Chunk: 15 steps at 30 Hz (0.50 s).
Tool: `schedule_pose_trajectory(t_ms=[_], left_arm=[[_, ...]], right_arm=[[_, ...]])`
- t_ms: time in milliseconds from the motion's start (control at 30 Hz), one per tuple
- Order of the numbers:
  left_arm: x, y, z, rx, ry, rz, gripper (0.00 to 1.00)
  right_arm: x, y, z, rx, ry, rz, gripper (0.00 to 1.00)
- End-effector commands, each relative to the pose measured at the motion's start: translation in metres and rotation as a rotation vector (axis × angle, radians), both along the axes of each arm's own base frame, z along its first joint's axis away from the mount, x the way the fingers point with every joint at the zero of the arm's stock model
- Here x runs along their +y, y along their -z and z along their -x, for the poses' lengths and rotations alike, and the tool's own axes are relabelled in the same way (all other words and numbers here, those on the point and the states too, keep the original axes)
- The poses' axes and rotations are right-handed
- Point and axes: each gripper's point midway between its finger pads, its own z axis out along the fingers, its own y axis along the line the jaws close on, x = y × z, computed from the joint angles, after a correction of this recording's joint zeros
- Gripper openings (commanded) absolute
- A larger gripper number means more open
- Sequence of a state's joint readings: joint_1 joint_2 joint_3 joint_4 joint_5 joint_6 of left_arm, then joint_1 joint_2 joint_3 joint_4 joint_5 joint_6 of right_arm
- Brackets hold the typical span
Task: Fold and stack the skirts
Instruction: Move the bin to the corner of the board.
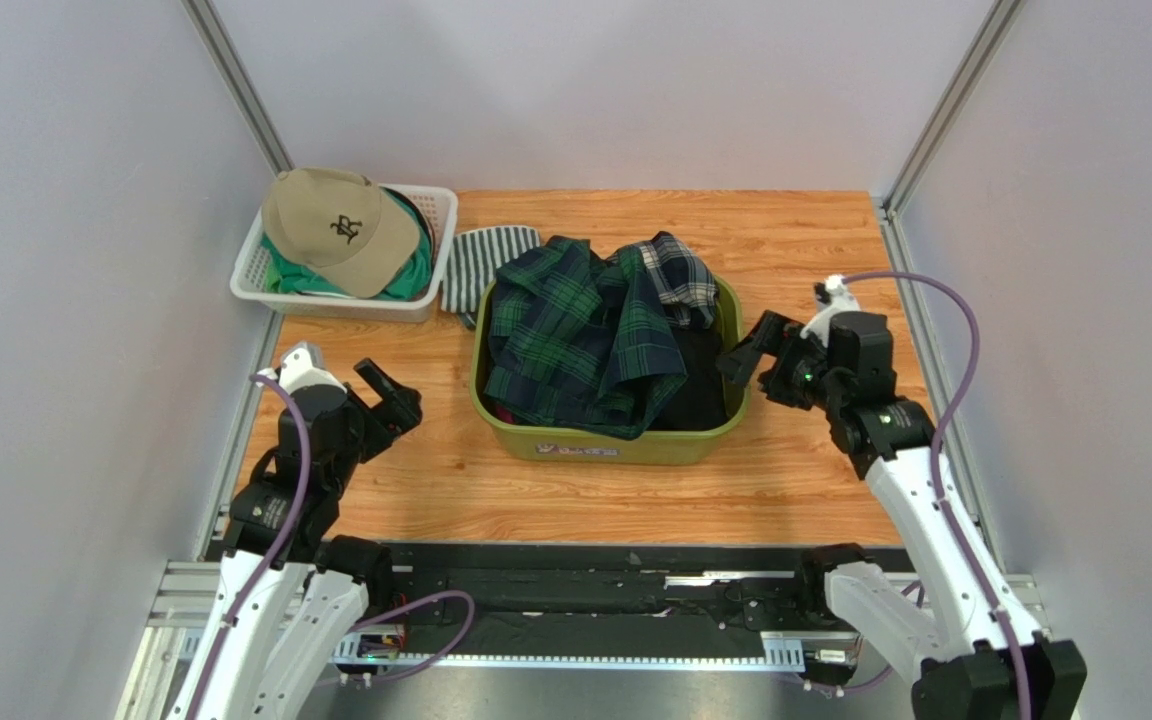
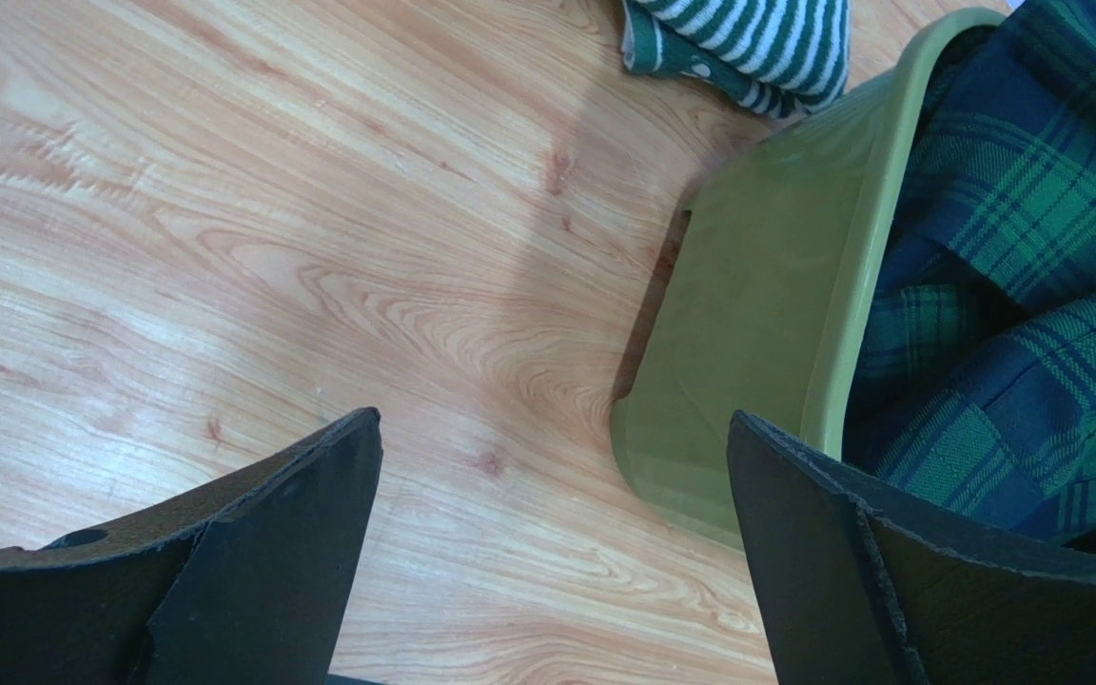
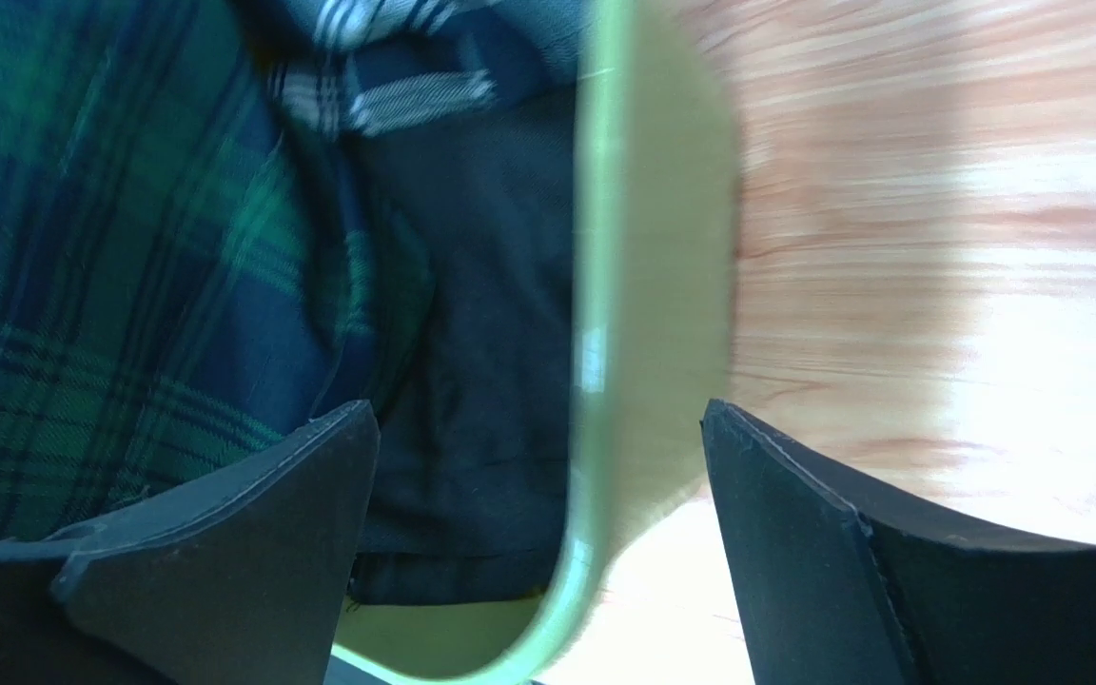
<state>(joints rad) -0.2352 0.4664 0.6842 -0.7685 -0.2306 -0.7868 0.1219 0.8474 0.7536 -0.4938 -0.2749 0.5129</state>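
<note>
Only at step 1: skirts (image 1: 597,338) heaped in green tub (image 1: 612,446) on surface (image 1: 432,473), both jaws wide open w/ nothing held; next, prob. dip R jaws in & pinch top tartan skirt (image 1: 555,318).

Skirts (image 1: 597,338) lie in the tub (image 1: 605,446), basket (image 1: 259,282) behind-left.

Bright, even light; right wrist pic blurred w/ glare on table (image 3: 997,357).
</note>
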Motion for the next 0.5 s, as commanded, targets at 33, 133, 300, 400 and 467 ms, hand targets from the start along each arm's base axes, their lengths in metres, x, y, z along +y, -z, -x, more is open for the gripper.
schedule_pose_trajectory(t_ms=[33,133,300,400,467], left_arm=[[-0.007,-0.01,-0.008,-0.024,0.023,0.021,0.99],[-0.007,-0.011,-0.008,-0.02,0.026,0.019,0.99],[-0.005,-0.01,-0.009,-0.022,0.017,0.013,0.99],[-0.004,-0.01,-0.01,-0.021,0.01,0.009,0.99],[-0.005,-0.011,-0.012,-0.025,0.013,0.008,0.99]], right_arm=[[0.028,-0.007,-0.012,-0.012,-0.104,0.155,0.85],[0.007,0.005,-0.027,0.052,0.041,0.257,0.78],[-0.014,0.032,-0.03,0.166,0.143,0.363,0.7],[-0.009,0.042,-0.035,0.184,0.127,0.362,0.51],[-0.01,0.045,-0.04,0.19,0.138,0.372,0.34]])
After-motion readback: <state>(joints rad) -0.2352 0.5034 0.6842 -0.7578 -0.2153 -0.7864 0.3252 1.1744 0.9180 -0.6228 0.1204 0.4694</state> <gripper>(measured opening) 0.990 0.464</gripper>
